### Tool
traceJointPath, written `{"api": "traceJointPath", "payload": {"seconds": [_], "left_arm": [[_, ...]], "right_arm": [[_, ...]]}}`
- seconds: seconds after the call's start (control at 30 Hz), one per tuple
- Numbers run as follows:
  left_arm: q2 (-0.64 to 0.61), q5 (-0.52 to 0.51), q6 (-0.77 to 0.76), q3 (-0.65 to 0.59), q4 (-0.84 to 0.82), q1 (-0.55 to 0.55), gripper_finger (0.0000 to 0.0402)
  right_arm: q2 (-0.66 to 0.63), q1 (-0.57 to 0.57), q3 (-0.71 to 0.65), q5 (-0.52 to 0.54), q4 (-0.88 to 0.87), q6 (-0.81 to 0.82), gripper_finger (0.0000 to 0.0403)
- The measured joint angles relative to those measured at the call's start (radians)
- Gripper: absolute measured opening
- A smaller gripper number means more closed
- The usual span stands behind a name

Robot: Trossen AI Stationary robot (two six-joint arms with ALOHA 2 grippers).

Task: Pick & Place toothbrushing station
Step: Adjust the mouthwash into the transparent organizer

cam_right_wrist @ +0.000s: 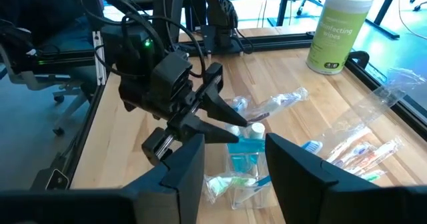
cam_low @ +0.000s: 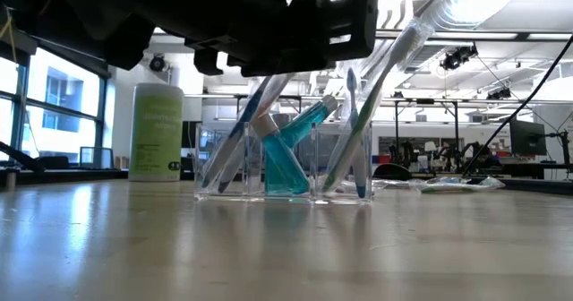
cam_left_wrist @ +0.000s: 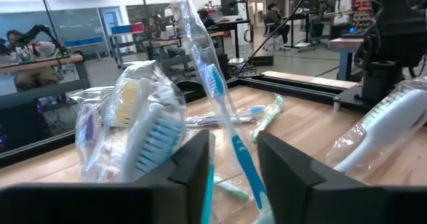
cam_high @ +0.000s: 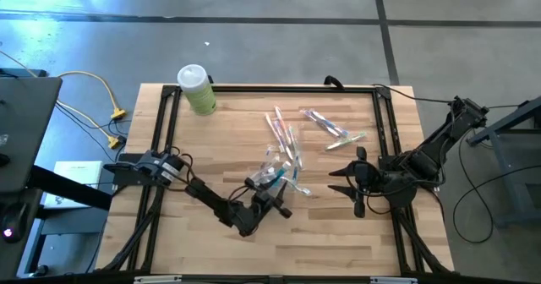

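Observation:
A clear three-compartment holder point(cam_low: 286, 162) stands at mid-table point(cam_high: 279, 176). It contains teal toothpaste tubes point(cam_low: 291, 153) and wrapped toothbrushes that lean on its walls. My left gripper point(cam_left_wrist: 235, 177) reaches level to the holder from the near left and is closing on a blue toothbrush point(cam_left_wrist: 227, 117) in a clear wrapper. That brush stands head up. My right gripper point(cam_high: 348, 182) hovers open and empty at the table's right, its fingers spread in the right wrist view point(cam_right_wrist: 233, 164). My left gripper is about to pinch the wrapped blue toothbrush by its handle point(cam_left_wrist: 252, 181), below the head, between its two fingers. The fingers come in level and lie across the handle. The brush stands tilted, bristles up. Its lower end is hidden behind the fingers.
A green wipes canister point(cam_high: 196, 90) stands at the far left corner. Loose wrapped toothbrushes lie beyond the holder point(cam_high: 283, 132) and farther right point(cam_high: 331, 125). A black frame point(cam_high: 161, 149) borders the table. Bare wood lies along the near edge.

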Motion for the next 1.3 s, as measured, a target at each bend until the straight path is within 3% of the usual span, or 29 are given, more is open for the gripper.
{"api": "traceJointPath", "payload": {"seconds": [0.13, 0.27, 0.43, 0.6, 0.8, 1.07, 1.3], "left_arm": [[0.000, -0.017, 0.070, 0.001, 0.066, -0.010, 0.0057], [-0.012, -0.014, 0.249, 0.005, 0.224, -0.040, 0.0017], [-0.038, 0.022, 0.458, 0.006, 0.288, -0.101, 0.0004], [-0.072, 0.032, 0.605, 0.006, 0.290, -0.182, 0.0003], [-0.117, 0.048, 0.634, 0.003, 0.292, -0.256, 0.0003], [-0.116, -0.012, 0.689, -0.001, 0.267, -0.288, 0.0003], [-0.113, -0.055, 0.620, -0.001, 0.242, -0.282, 0.0003]], "right_arm": [[0.000, 0.000, 0.000, -0.025, 0.000, 0.001, 0.0151], [0.009, 0.000, 0.000, -0.073, 0.008, 0.002, 0.0151], [0.059, 0.000, 0.000, -0.167, 0.035, 0.004, 0.0151], [0.163, -0.021, 0.000, -0.175, 0.111, -0.105, 0.0151], [0.292, -0.078, -0.001, -0.101, 0.263, -0.271, 0.0129], [0.372, -0.178, -0.002, -0.055, 0.297, -0.414, 0.0012], [0.422, -0.294, -0.002, -0.130, 0.292, -0.365, 0.0002]]}}
